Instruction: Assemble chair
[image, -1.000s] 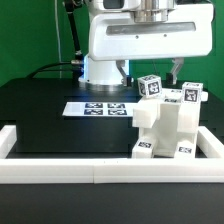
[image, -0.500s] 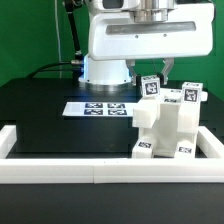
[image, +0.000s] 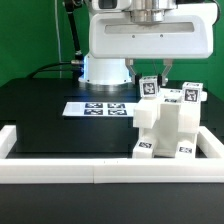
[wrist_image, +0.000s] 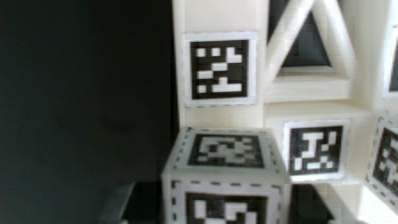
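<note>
One gripper hangs from the arm straight above the chair, and its two fingers are drawn in on the small tagged post that stands up from the top of the white assembly; the jaws look closed on that post, though the post itself partly hides where the pads actually meet it. Directly under the gripper, the wrist view fills with that same post and the tagged white frame beside it, too close and blurred to judge how the post sits in its hole. Just beside the gripped post, on the side toward the exterior view's right, a second tagged post stands on the same assembly, free of the gripper. Below both, the chair is already a blocky white body with legs resting on the black table, so the main pieces appear joined. Judging from this, the work is far along: what seems left is seating or tightening the post now held, and perhaps the one next to it; whether either is fully home cannot be told. Farther out from the gripper, toward the exterior view's left, the marker board lies flat on the table, and nearest the camera a long white border rail closes off the work area.
</note>
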